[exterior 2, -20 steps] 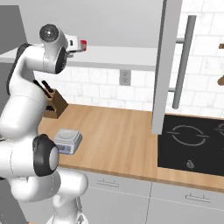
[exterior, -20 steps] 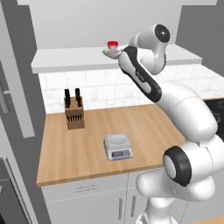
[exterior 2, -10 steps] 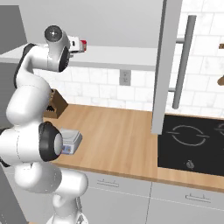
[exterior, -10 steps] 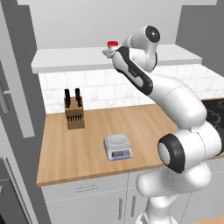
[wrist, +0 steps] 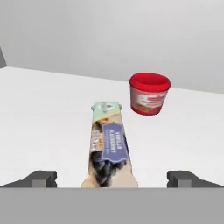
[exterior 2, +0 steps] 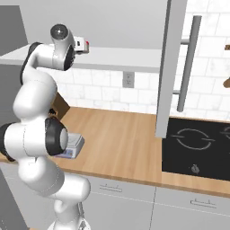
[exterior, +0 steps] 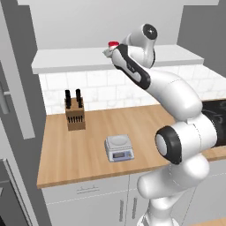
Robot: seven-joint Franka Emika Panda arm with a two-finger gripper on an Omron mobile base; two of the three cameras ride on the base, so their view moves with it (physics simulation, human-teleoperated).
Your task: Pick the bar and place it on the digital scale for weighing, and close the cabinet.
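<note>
The bar (wrist: 109, 146) lies flat on the white shelf of the cabinet (exterior: 66, 59), its long side pointing away from the hand. My gripper (wrist: 111, 179) is open, and its two fingertips (wrist: 41, 178) stand wide on either side of the bar's near end without touching it. From the base, the gripper (exterior: 107, 52) is up at the shelf's front edge. The digital scale (exterior: 119, 147) sits on the wooden counter below with nothing on its platform, and the arm partly hides the scale (exterior 2: 72, 146) from the right. The cabinet door (exterior 2: 170, 67) stands open.
A small red-lidded jar (wrist: 149, 94) stands on the shelf just behind and right of the bar. A brown knife block (exterior: 75, 115) is at the back left of the counter. A black cooktop (exterior 2: 197, 143) lies to the right, below the open door's long handle (exterior 2: 188, 63).
The arm's upper links have swung over while the hand stays at the shelf edge near the red jar. The jaws stay wide apart.
</note>
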